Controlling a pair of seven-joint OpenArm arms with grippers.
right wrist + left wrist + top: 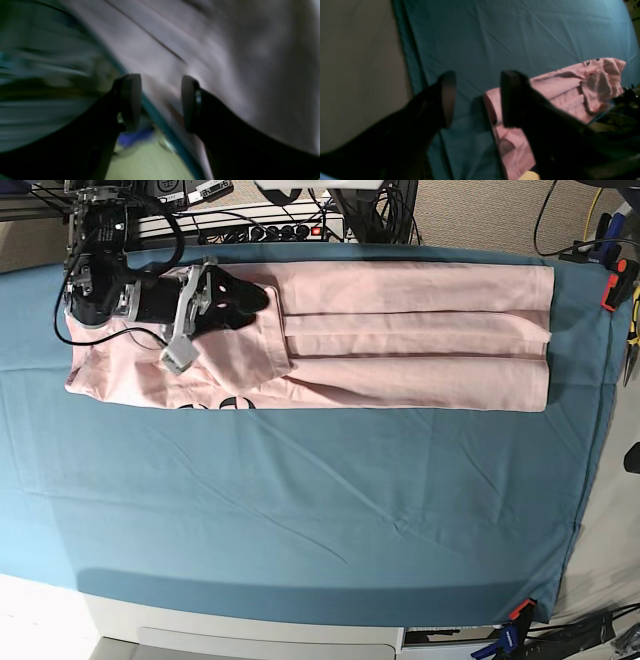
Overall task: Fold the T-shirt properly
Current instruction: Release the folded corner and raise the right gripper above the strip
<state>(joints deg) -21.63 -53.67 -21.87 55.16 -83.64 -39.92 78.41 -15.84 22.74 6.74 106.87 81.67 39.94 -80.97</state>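
1. The pale pink T-shirt (pixel 400 330) lies along the far side of the teal table cloth (pixel 300 500) in the base view, folded lengthwise into a long band with overlapping layers. Its straight end sits near the cloth's right edge; its wider, looser end lies at the far-left corner.
2. A trace of black printed lettering (pixel 215 404) peeks out at the near edge of the shirt's left part.
3. The whole near half of the cloth is bare, wrinkled fabric from the left edge to the right.
4. The far edge is crowded: cables and equipment (pixel 260 220) run just behind the shirt. Tools hang beside the right edge, and clamps (pixel 520 612) pinch the cloth's near-right corner.
5. The right gripper (pixel 245 297) hovers over the shirt's left part in the base view, its arm reaching in from the far-left corner.
6. Only the right wrist view shows its state: the two dark pads (pixel 131 102) stand spread with a clear gap, pink fabric behind them and nothing between. That picture is motion-blurred, with the cloth's teal edge and floor below.
7. The left gripper's tip just shows at the right edge of the base view. Its own wrist view shows its fingers (pixel 448 97) apart and empty, above the cloth's edge, beside the shirt's end (pixel 570 87).
8. That view also shows the grey floor (pixel 357 75) beyond the cloth.
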